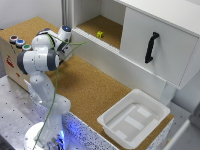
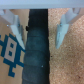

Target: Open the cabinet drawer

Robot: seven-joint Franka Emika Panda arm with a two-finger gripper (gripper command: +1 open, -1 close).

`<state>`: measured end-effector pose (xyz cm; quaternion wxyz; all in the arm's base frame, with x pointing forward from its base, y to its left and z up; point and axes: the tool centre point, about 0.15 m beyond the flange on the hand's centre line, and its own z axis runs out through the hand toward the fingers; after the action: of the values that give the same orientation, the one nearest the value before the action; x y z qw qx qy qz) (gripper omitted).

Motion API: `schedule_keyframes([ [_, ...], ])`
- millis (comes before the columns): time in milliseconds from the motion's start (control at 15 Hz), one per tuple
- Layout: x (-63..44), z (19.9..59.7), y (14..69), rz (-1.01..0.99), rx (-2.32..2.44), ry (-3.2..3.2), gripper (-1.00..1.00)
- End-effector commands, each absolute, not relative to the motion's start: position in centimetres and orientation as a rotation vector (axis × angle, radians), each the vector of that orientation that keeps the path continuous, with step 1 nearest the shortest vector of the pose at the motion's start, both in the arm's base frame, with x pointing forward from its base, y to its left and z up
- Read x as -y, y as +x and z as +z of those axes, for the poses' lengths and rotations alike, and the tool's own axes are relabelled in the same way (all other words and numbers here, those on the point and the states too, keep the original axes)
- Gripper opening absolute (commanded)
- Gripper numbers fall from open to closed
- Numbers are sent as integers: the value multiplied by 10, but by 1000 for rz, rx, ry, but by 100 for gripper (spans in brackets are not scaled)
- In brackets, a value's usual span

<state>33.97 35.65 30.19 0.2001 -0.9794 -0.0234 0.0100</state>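
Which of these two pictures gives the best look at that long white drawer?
The exterior view. There the drawer runs across the cabinet under the cork shelf and door. The wrist view shows none of it, only the hand above cork, a dark strip and a pale panel with a blue figure.

Robotics laboratory: white robot arm (image 1: 42, 62) bolted to a perforated metal optical breadboard (image 1: 12, 107), beside a cork-topped bench (image 1: 85, 85) holding a mock white cabinet (image 1: 150, 30).
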Motion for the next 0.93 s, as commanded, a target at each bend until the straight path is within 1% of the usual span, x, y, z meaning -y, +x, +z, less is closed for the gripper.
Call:
schedule_keyframes([
  [0,-367,284,346,85,115,-2696,-100],
  [333,-353,285,345,67,87,-2703,-100],
  [867,-297,272,360,29,-48,-2723,-100],
])
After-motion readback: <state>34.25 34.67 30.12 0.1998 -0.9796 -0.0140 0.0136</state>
